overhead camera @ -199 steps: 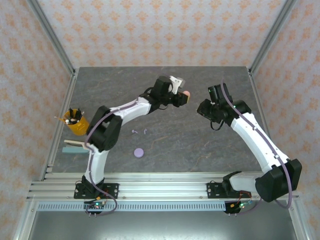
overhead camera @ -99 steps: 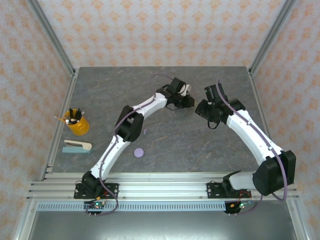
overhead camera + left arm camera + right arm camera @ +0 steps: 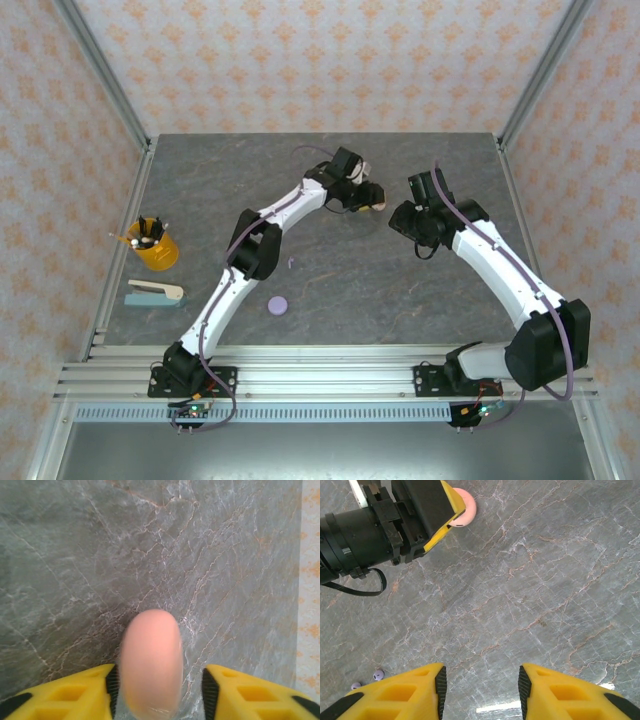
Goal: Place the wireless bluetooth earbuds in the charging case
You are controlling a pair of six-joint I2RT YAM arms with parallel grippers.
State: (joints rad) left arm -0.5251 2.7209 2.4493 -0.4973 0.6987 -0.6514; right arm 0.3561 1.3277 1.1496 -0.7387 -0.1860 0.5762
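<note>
A pale pink round charging case (image 3: 150, 665) sits on edge, blurred, between the fingers of my left gripper (image 3: 161, 681). It lies against the left pad, and a gap separates it from the right pad, so the jaws are open. In the right wrist view the same pink case (image 3: 463, 506) pokes out beside the left gripper's yellow finger (image 3: 437, 525). My right gripper (image 3: 480, 685) is open over bare stone with nothing between its fingers. Two lilac earbuds (image 3: 378, 674) lie on the table to its lower left. One lilac earbud (image 3: 291, 263) shows beside the left arm, above a lilac round case (image 3: 277, 305).
A yellow cup of pens (image 3: 152, 245) and a stapler (image 3: 155, 292) stand near the table's left edge. The two grippers (image 3: 370, 197) (image 3: 405, 222) are close together at the back middle of the table. Metal frame posts rise at the back corners.
The left arm has lowered, and its jaws have opened off the pink case. The right gripper has shifted slightly and its jaws have opened a little wider.
</note>
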